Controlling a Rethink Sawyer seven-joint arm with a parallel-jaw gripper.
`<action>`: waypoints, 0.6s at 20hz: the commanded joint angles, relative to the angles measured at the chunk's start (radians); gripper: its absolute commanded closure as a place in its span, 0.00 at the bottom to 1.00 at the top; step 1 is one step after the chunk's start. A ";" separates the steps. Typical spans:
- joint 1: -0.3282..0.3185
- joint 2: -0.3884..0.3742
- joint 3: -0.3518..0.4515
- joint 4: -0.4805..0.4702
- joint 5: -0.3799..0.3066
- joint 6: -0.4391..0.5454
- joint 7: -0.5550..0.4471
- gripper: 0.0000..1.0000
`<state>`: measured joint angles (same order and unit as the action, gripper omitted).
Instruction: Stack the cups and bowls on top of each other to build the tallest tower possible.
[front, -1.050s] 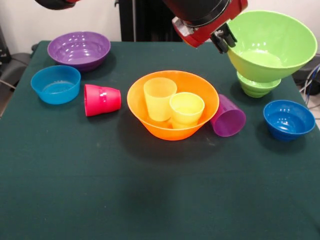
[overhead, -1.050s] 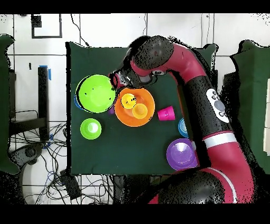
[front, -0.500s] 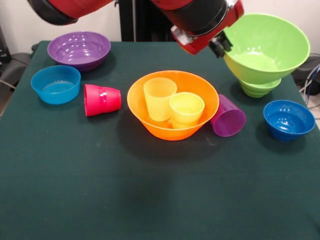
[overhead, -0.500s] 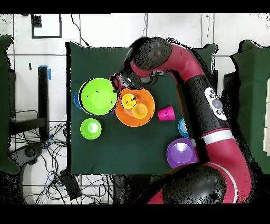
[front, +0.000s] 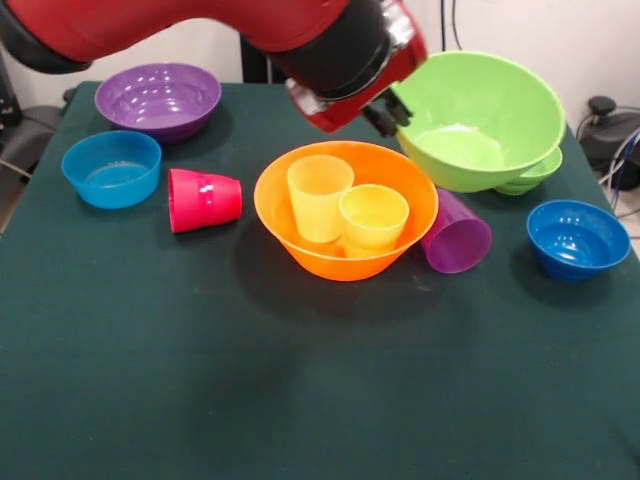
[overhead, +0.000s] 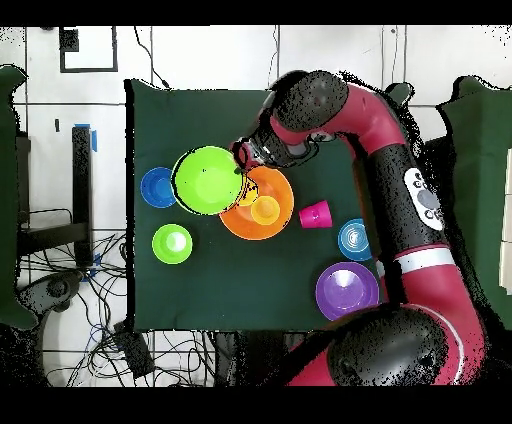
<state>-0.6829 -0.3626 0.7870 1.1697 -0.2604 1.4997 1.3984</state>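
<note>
- While lifted clear of the table (front: 200, 380), the large lime green bowl (front: 480, 120) hangs tilted in the air, its rim pinched by the gripper (front: 385, 110) at the bowl's left edge in the front view; the fingers are closed on that rim.
- Overhead, the same bowl (overhead: 208, 180) overlaps the edge of the large orange bowl (overhead: 262, 210) and sits just beside 1 small blue bowl (overhead: 156, 187).
- Large orange bowl (front: 345, 215) stands upright at mid table, holding 2 cups: the yellow-orange cup (front: 318, 195) and the pale yellow cup (front: 373, 217), both upright, mouths up, touching each other.
- Purple cup (front: 458, 235) lies on its side, just beside the orange bowl's right wall in the front view.
- Red-pink cup (front: 204, 199) lies on its side, left of the orange bowl, apart from it.
- Small lime green bowl (front: 535, 175) is mostly hidden behind the held bowl in the front view; overhead it stands alone (overhead: 172, 243).
- Other small blue bowl (front: 578, 238) upright at front-view right.
- Second small blue bowl (front: 111, 168) upright at front-view left, near the red-pink cup.
- Large purple bowl (front: 158, 99) upright at the far left corner in the front view.
- Nothing is stacked on the 2 cups.
</note>
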 joint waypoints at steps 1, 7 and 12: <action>-0.025 0.023 0.046 -0.081 -0.102 0.106 -0.420 1.00; -0.047 0.000 0.069 -0.042 -0.111 0.100 -0.408 1.00; -0.067 -0.040 0.078 0.054 -0.115 0.024 -0.372 1.00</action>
<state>-0.7461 -0.3590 0.8273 1.1494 -0.3029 1.5236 1.3458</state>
